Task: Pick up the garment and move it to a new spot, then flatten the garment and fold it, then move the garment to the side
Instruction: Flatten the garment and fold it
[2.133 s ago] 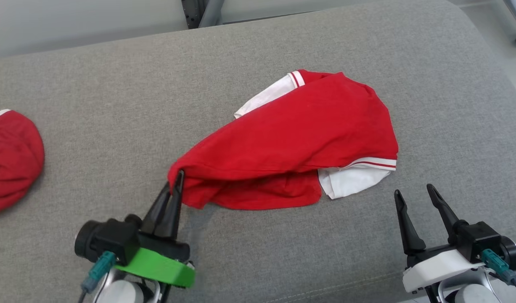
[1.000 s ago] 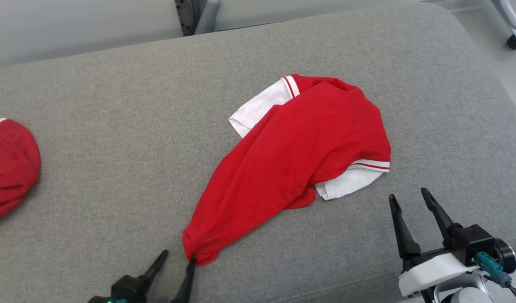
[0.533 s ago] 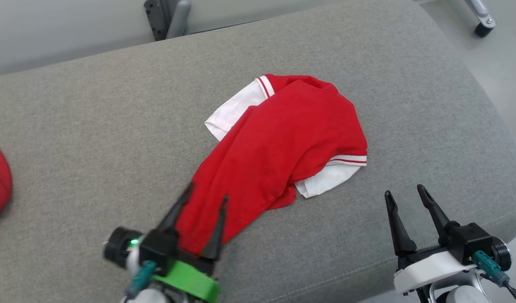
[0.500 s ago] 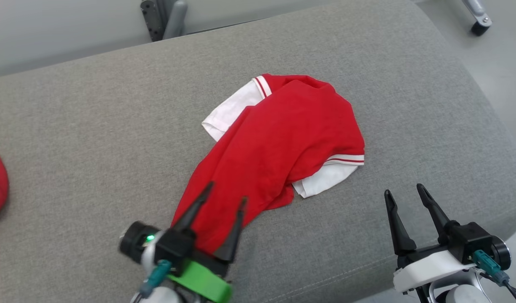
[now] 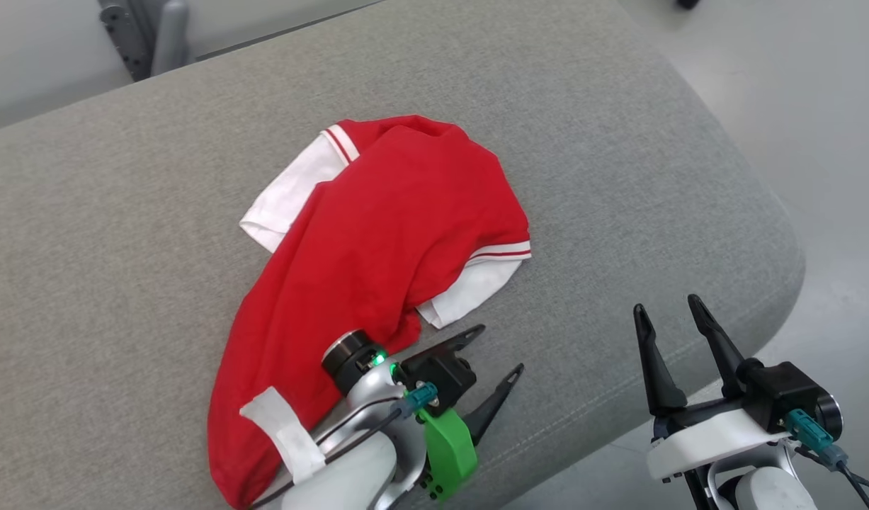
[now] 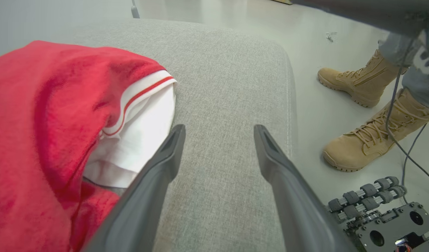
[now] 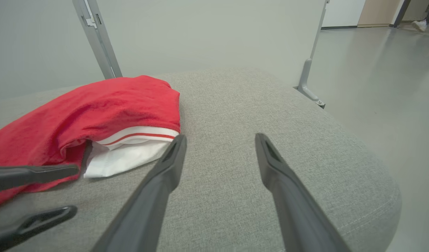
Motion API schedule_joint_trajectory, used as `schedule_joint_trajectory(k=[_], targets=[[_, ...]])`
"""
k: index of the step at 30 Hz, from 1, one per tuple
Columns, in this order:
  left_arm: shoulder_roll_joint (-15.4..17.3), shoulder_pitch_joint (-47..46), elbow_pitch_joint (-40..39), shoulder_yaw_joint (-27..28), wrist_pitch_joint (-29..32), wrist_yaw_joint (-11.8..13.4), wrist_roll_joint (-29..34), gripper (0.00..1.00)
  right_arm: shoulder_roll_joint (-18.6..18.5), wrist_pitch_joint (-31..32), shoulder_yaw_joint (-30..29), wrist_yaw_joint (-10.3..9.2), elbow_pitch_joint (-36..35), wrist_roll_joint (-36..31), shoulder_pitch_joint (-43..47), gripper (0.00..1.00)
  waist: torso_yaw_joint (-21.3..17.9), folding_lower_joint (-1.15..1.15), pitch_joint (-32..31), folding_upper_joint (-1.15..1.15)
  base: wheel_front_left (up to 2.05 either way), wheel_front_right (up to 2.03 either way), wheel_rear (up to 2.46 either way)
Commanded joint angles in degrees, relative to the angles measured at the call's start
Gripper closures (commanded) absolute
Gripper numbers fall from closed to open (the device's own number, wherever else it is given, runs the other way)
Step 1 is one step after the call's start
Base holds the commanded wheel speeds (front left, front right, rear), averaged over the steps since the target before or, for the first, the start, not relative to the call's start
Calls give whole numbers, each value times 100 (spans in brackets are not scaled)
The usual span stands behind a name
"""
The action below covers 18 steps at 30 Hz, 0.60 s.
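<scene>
on the grey cushion (image 5: 108,212), dead centre of the head view: red-and-white garment (image 5: 377,234) lies bunched, running from 12 o'clock down to 7 o'clock. left gripper (image 5: 500,347) is at the garment's 5 o'clock edge, fingers spread wide, pointing to 2 o'clock, gripping nothing; 1 finger sits just beside the white sleeve (image 6: 137,140). right gripper (image 5: 666,303) is at 4 o'clock by the cushion's front edge, also wide apart and empty, well apart from the garment. left wrist view: 2 tan boots (image 6: 368,140) at 3 o'clock.
</scene>
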Motion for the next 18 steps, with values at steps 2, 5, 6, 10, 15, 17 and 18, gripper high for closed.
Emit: schedule_joint_trajectory(k=[2, 5, 6, 10, 15, 17, 18], targets=[[-41, -196, 299, 15, 51, 59, 2, 0, 40, -18, -37, -2, -5, 71, 0, 0, -408, 0, 242, 0, 0, 0, 0], [-95, -401, 695, 31, 137, 205, 44, 0, 63, -18, -46, -2, -3, 90, 32, 0, -491, 0, 297, 0, 0, 0, 0], [-113, -473, 816, 15, 171, 264, 86, 0, 64, -18, -47, -2, 2, 100, 40, 0, -504, 0, 308, 0, 0, 0, 0], [-176, -712, 1134, 30, 224, 544, 158, 0, 66, -18, -41, -2, 17, 199, 14, 0, -516, 0, 320, 0, 0, 0, 0], [-198, -872, 1487, 10, 452, 791, 147, 0, 68, -18, -42, -2, 25, 249, -56, 0, -467, 0, 283, 0, 0, 0, 0], [-210, -943, 1601, -15, 503, 888, 182, 4, 67, -18, -39, -2, 31, 248, -80, 0, -447, 0, 267, 0, 0, 0, 0], [-216, -952, 1643, -21, 496, 944, 186, 11, 68, -18, -40, -2, 34, 243, -79, 0, -439, 0, 255, 0, 0, 0, 0]])
